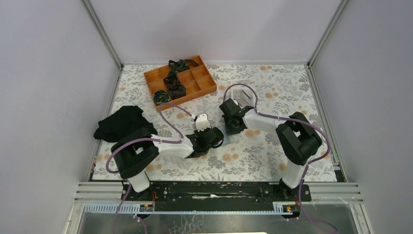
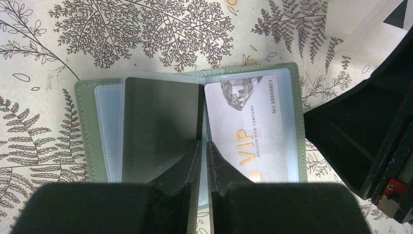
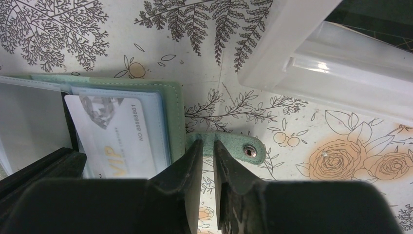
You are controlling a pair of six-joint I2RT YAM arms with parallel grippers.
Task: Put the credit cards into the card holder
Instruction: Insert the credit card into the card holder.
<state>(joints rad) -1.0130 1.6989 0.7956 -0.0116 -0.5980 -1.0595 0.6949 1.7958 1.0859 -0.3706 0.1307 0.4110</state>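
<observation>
The sage-green card holder [image 2: 288, 78] lies open on the floral cloth between both grippers [image 1: 222, 132]. A black card [image 2: 160, 126] shows on its left clear sleeve, and a silver VIP card [image 2: 248, 122] sits in the right sleeve. My left gripper [image 2: 204, 142] stands over the spine with its jaws almost together, the left tip against the black card's inner edge. I see nothing clearly pinched there. In the right wrist view my right gripper [image 3: 208, 142] is nearly shut, its tips on the holder's snap strap [image 3: 243, 147], which lies flat beside the holder's edge [image 3: 176, 112].
A white tray [image 3: 302, 58] sits just beyond the holder [image 1: 243, 96]. An orange compartment box [image 1: 180, 80] with dark items stands at the back left, and a black cloth [image 1: 124, 122] lies at the left. The right arm's black body [image 2: 370, 126] crowds the holder's right side.
</observation>
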